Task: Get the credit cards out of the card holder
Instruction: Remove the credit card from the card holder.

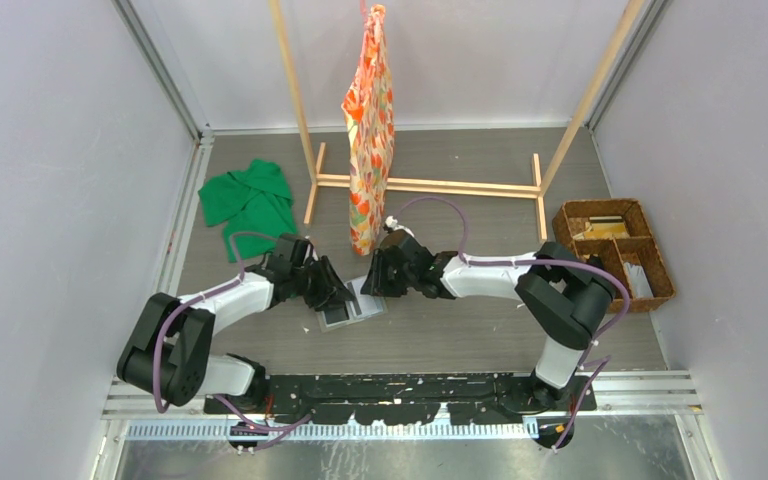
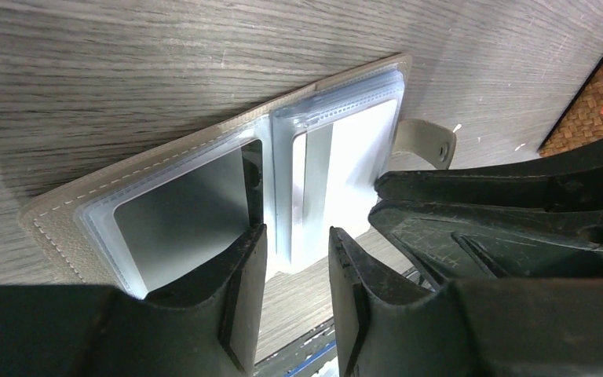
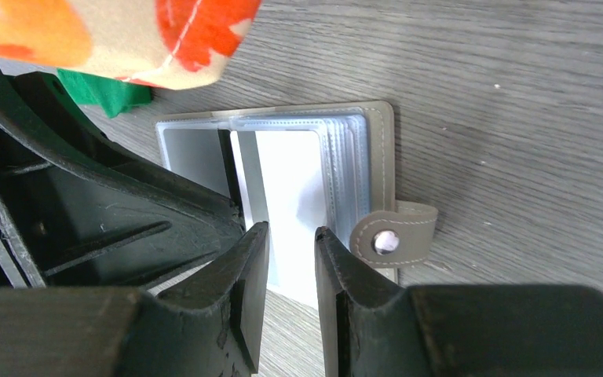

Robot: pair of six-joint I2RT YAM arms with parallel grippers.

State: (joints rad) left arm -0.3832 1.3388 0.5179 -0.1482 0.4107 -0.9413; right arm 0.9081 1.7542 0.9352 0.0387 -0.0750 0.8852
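The grey card holder (image 1: 345,312) lies open on the table between my two grippers. In the left wrist view its cover (image 2: 71,212) frames translucent pockets, a grey card (image 2: 180,220) on one side and a pale pocket stack (image 2: 353,149) on the other. In the right wrist view a white card (image 3: 290,181) sticks out of the holder (image 3: 377,141) toward me, beside the snap strap (image 3: 392,236). My left gripper (image 2: 294,236) (image 1: 335,293) is open, tips at the holder's fold. My right gripper (image 3: 290,234) (image 1: 370,283) is open, tips over the white card.
A brown wicker basket (image 1: 615,250) stands at the right edge. A green cloth (image 1: 250,200) lies at the back left. A patterned orange cloth (image 1: 370,130) hangs from a wooden rack (image 1: 430,185) just behind the grippers. The two grippers are close together, nearly touching.
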